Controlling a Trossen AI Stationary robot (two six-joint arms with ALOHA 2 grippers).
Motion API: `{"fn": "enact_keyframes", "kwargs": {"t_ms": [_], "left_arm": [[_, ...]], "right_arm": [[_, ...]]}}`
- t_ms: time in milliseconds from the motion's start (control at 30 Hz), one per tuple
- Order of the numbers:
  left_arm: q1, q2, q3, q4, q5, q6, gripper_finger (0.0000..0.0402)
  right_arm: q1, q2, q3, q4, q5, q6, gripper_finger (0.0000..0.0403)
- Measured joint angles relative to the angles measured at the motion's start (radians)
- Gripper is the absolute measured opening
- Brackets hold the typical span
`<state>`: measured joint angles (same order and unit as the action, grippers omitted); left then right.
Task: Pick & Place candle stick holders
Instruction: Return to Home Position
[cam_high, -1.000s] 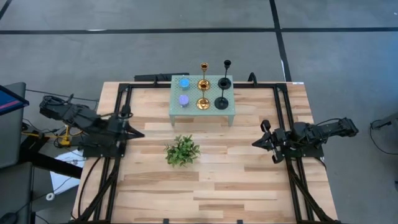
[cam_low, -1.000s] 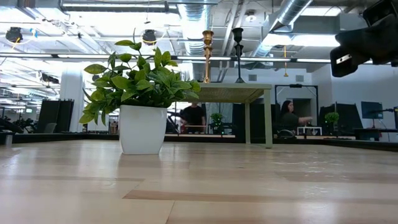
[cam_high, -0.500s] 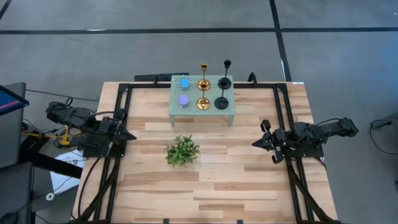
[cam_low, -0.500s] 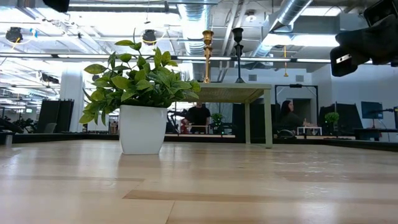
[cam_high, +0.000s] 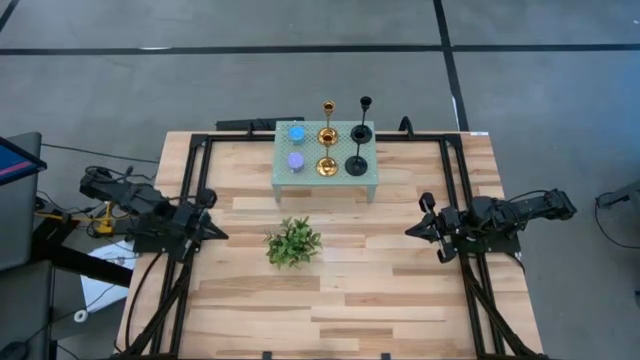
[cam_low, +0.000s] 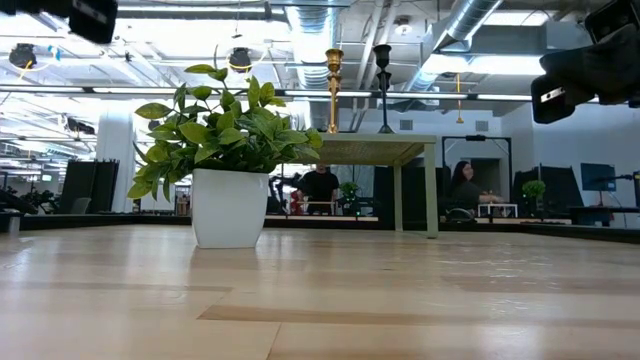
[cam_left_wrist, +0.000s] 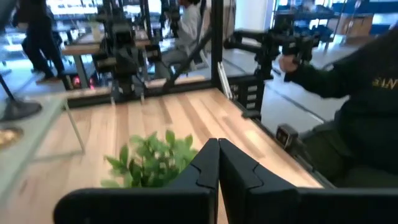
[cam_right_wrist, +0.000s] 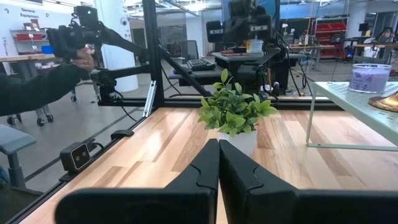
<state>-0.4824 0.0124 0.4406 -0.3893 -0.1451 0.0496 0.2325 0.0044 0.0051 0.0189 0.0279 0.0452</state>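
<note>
Two gold candle stick holders (cam_high: 326, 135) (cam_high: 325, 167) and two black ones (cam_high: 359, 133) (cam_high: 355, 166) stand upright on their round bases on a small pale green side table (cam_high: 370, 185) at the table's far middle. In the low view the tall gold holder (cam_low: 334, 90) and the tall black holder (cam_low: 382, 88) rise above it. My left gripper (cam_high: 217, 236) is shut and empty at the table's left side, pointing right. My right gripper (cam_high: 410, 230) is shut and empty at the right side, pointing left. Both wrist views show the fingers closed together, the left (cam_left_wrist: 217, 155) and the right (cam_right_wrist: 217, 152).
A potted green plant (cam_high: 292, 242) stands mid-table between the grippers. A blue cylinder (cam_high: 297, 133) and a purple cylinder (cam_high: 296, 160) share the side table's left half. A person's dark sleeve (cam_left_wrist: 354, 81) shows beyond the table's edge. Bare wood lies toward the near edge.
My left gripper has drawn back a little toward the table's left edge, then swung toward the near edge, and its arm has come into the low view's upper left. The right arm and the holders have kept still.
</note>
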Motion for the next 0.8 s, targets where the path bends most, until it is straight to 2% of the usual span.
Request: {"fn": "enact_keyframes", "kwargs": {"t_ms": [367,533,667,800], "left_arm": [[0.0,0.0,-0.265,0.19,-0.037,-0.064,0.0006],[0.003,0.0,-0.359,0.294,-0.032,-0.019,0.0004],[0.039,0.0,-0.396,0.332,-0.081,0.003,0.0005],[0.099,0.001,-0.398,0.339,-0.087,0.006,0.0006]], "right_arm": [[0.0,0.0,0.0,-0.001,-0.002,0.005,0.0],[0.0,0.0,0.0,-0.001,-0.001,0.008,0.0],[0.0,0.0,0.0,0.012,-0.001,0.008,0.0],[0.0,0.0,0.0,0.019,-0.001,0.008,0.0]]}}
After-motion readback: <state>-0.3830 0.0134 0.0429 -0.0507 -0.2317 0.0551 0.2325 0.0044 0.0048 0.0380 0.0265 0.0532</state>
